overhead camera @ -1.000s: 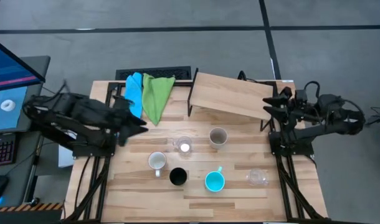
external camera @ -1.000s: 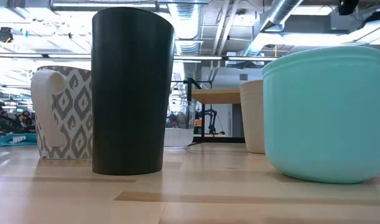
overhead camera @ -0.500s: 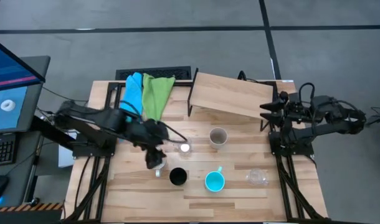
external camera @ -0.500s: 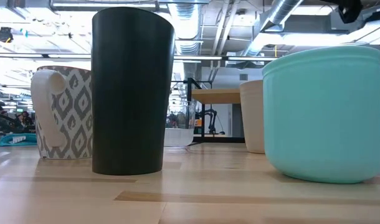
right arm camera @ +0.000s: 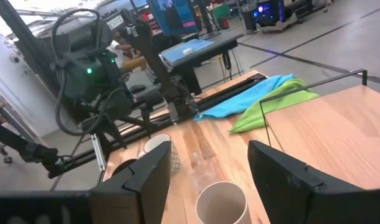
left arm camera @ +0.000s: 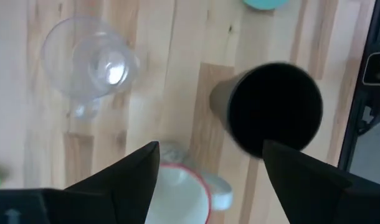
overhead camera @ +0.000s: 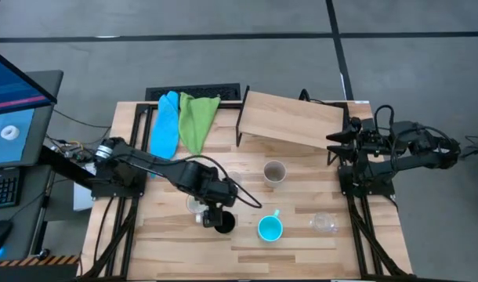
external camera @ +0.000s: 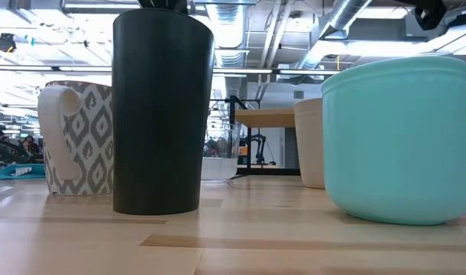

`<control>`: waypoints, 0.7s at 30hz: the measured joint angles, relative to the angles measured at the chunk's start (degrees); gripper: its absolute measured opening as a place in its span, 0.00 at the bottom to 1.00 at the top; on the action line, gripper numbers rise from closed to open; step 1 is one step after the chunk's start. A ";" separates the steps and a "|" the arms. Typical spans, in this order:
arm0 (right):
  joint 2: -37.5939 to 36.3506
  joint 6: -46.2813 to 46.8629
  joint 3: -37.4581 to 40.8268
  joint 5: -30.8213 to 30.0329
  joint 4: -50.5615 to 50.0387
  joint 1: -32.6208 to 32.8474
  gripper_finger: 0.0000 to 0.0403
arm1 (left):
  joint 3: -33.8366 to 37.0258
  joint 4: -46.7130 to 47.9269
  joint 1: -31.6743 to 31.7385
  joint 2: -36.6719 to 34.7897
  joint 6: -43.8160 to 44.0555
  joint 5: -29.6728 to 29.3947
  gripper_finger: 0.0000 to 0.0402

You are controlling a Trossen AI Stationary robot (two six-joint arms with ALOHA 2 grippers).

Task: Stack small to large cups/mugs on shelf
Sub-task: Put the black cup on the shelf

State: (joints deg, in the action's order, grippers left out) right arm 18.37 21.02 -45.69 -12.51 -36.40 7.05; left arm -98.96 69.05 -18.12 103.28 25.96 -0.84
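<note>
The left end effector (overhead camera: 214, 210) had swung out over the tabletop (overhead camera: 247, 243), fingers spread and empty, above the white mug (left arm camera: 177, 196) and tall black cup (left arm camera: 274, 109), nothing yet on the shelf (overhead camera: 294, 120)

Left gripper (overhead camera: 215, 213) over tall black cup (overhead camera: 224, 224) & white mug; right gripper (overhead camera: 338, 138) by shelf (overhead camera: 290, 119).
</note>
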 joint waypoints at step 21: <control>-0.02 1.62 0.00 3.47 0.11 0.07 0.58 | -0.04 -2.05 -3.16 10.04 4.92 -3.91 0.67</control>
State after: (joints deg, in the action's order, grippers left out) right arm 18.35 22.63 -45.69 -9.04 -36.29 7.11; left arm -98.99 66.99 -21.28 113.32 30.88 -4.75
